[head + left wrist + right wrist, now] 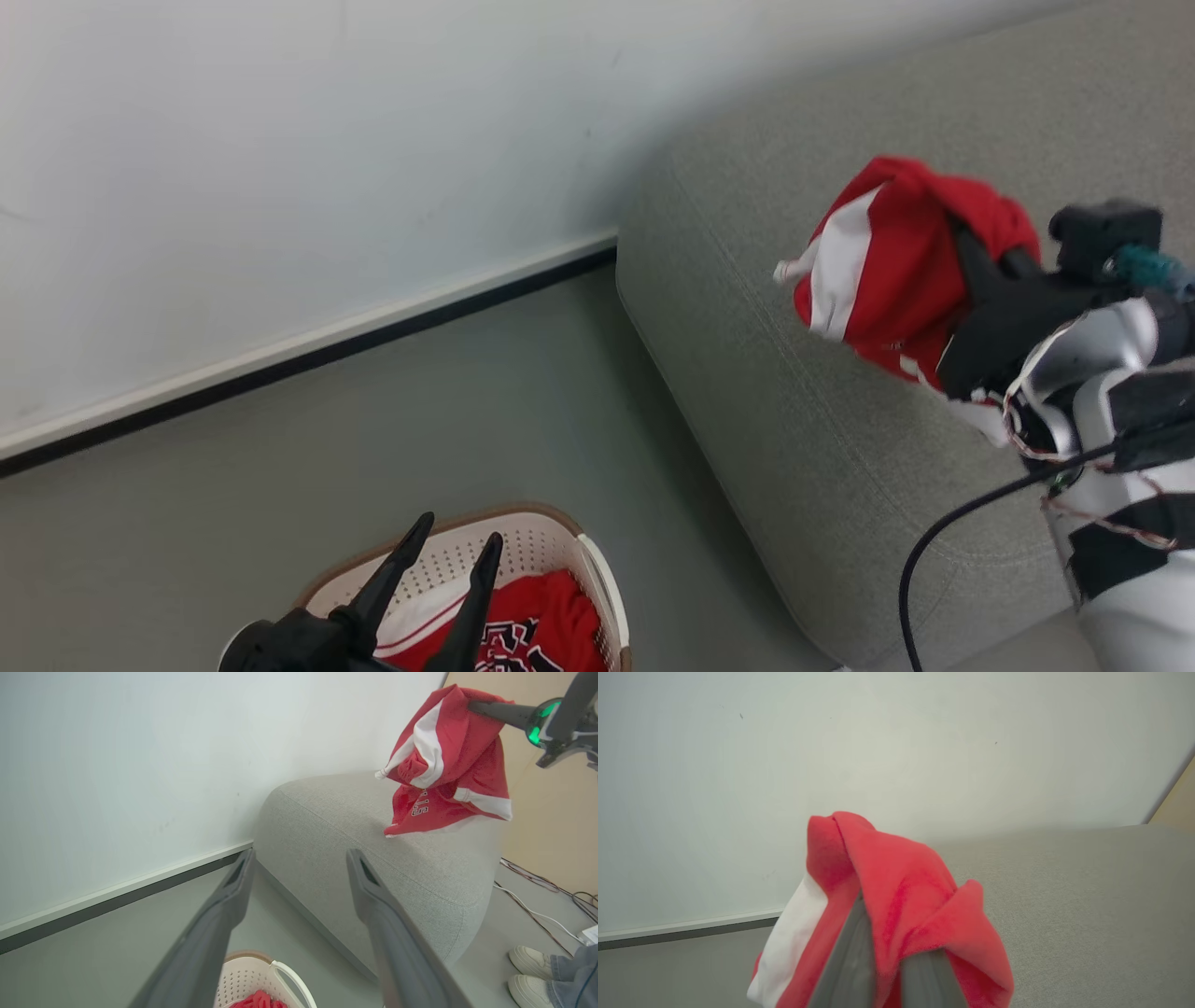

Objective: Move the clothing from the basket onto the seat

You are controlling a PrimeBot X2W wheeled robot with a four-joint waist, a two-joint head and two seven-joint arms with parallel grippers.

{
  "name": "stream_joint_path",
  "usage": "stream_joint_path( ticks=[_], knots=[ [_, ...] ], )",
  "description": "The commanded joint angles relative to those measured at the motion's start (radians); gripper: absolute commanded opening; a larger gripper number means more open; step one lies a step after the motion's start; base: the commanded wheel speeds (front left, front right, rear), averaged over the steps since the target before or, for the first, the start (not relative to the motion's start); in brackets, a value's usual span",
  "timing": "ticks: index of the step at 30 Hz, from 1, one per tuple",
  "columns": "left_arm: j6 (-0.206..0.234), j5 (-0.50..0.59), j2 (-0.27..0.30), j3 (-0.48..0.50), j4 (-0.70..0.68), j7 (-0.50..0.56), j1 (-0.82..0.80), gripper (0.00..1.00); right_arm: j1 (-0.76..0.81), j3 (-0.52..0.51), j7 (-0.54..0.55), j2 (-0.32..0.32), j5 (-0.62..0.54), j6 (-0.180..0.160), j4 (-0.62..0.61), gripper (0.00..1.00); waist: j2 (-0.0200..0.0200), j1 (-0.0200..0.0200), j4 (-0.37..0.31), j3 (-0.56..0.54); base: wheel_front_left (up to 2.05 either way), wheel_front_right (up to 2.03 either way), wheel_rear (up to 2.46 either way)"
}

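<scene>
Surface/room: grey floor (420,420), white wall (280,140) with a pale skirting strip (308,350) over a dark line. The seat (840,420), a grey fabric block with a stitched seam, stands with its rounded corner close to that wall. In the left wrist view a tan panel (551,812) rises behind the seat. Cables (537,896) run over the floor off the seat's end, and a person's white shoes (528,970) stand beside them.

Edges/room: the basket (597,569) sits on the floor, apart from the seat's long side, with a stretch of open floor between the two. The seat's top shows as bare cushion around my load.

Pose, right: my right gripper (976,257) reaches over the seat's top near the rounded corner. Its fingers are pressed together, pinching a bunched fold of the red garment (887,261). The garment, with white bands, hangs from them above the cushion. I cannot tell whether its lower hem touches the seat.

Pose, left: my left gripper (460,527) hovers over the basket, off the seat's side. Its fingers are spread wide with nothing between them.

Remaining: a red jersey (532,625) with black-and-white lettering lies in the basket.
</scene>
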Motion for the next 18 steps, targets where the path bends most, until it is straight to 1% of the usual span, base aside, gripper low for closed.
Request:
stream_joint_path(
  ticks=[1,5,9,12,13,18],
  knots=[
    [0.001,0.027,0.02,0.0,-0.024,-0.002,0.0,1.0,-0.051,-0.006,-0.006,-0.009,0.013,0.0,0.013,0.0,-0.0001,-0.0001,-0.06,0.13,0.0,0.0,0.0],
    [-0.012,0.057,0.054,-0.001,-0.094,0.009,-0.047,1.0,-0.18,-0.073,-0.023,-0.039,0.045,0.0,0.061,0.0,-0.0001,-0.0001,-0.057,0.251,0.0,0.0,0.0],
    [-0.03,0.099,0.09,-0.012,-0.158,0.034,-0.098,1.0,-0.305,-0.125,-0.033,-0.066,0.05,0.0,0.115,0.0,-0.0001,-0.0001,-0.041,0.371,0.0,0.0,0.0],
    [-0.045,0.129,0.117,-0.018,-0.203,0.05,-0.128,1.0,-0.393,-0.15,-0.032,-0.092,0.034,0.0,0.143,0.0,-0.0001,-0.0001,-0.031,0.452,0.0,0.0,0.0],
    [-0.043,0.139,0.126,-0.019,-0.22,0.057,-0.133,1.0,-0.422,-0.164,-0.029,-0.1,0.028,0.0,0.147,0.0,-0.0001,-0.0001,-0.028,0.479,0.0,0.0,0.0],
    [-0.051,0.174,0.156,-0.028,-0.298,0.064,-0.145,1.0,-0.538,-0.259,-0.032,-0.135,-0.006,0.0,0.179,0.0,-0.0001,-0.0001,-0.008,0.582,0.0,0.0,0.0]
  ],
)
